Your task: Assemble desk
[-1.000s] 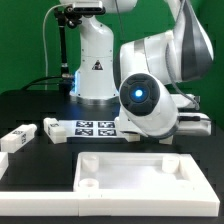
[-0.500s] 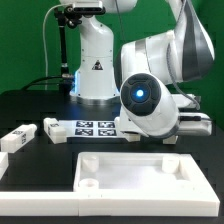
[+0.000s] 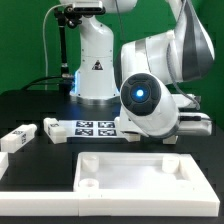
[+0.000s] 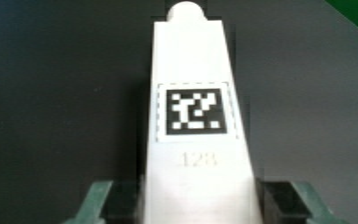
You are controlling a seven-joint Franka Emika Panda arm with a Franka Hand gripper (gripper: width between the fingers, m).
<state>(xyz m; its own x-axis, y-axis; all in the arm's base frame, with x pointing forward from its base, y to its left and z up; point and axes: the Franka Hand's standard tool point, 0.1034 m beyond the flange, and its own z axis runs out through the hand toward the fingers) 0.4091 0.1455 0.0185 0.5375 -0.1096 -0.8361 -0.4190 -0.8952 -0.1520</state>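
Note:
In the wrist view a white desk leg [image 4: 199,80] with a black-and-white square tag [image 4: 195,109] lies on the black table, running lengthwise between my fingers. My gripper [image 4: 201,202] is shut on this leg, one finger [image 4: 108,200] on each long side. In the exterior view the desk top [image 3: 130,157], a white tray with a raised rim, lies at the front. My arm's bulky wrist [image 3: 148,95] hangs behind it and hides the fingers and the held leg.
Two more white legs [image 3: 18,138] [image 3: 52,127] lie at the exterior view's left. The marker board [image 3: 95,128] sits between them and my arm. A white robot base [image 3: 95,62] stands at the back.

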